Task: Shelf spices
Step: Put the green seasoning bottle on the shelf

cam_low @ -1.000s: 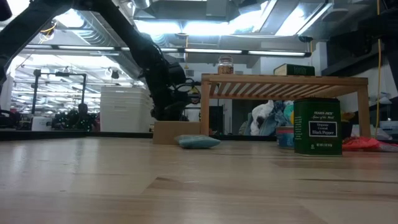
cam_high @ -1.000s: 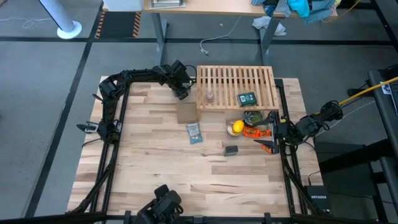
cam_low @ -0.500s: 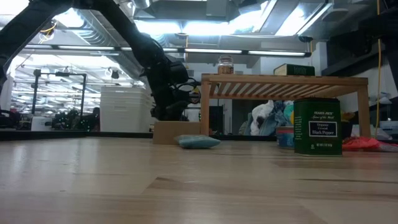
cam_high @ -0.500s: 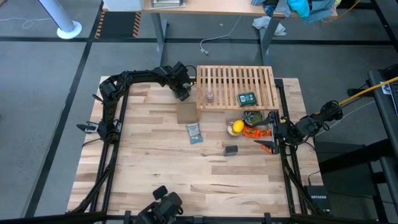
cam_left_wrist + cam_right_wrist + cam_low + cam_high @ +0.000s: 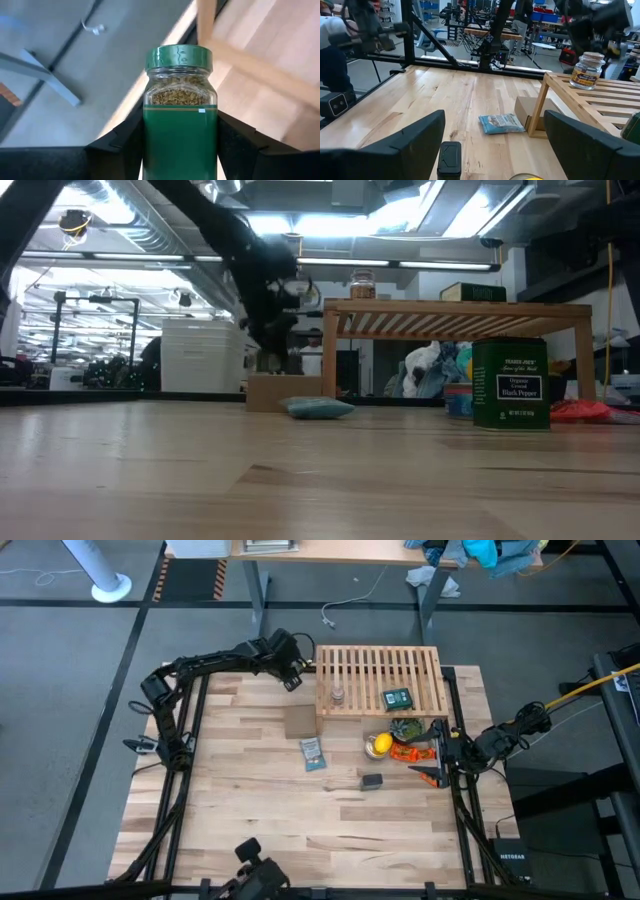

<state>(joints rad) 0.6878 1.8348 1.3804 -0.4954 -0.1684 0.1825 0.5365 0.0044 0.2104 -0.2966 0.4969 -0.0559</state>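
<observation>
The left gripper (image 5: 291, 668) holds the green bottle (image 5: 180, 115) clamped between its fingers (image 5: 125, 145), cap pointing away from the wrist. It hangs above the table's far left part, just off the shelf's (image 5: 380, 680) left end. From the gripper the slats lie at about three o'clock, close by, so the coming move looks like a short carry rightward and a set-down on top. The shelf's long axis runs left to right; free slat space shows between the glass jar (image 5: 338, 693) and the green-labelled tin (image 5: 398, 698), both already up there. Another tin (image 5: 510, 383) sits on the table in front. The right gripper (image 5: 440, 752) waits by the table's right edge, fingers spread wide.
</observation>
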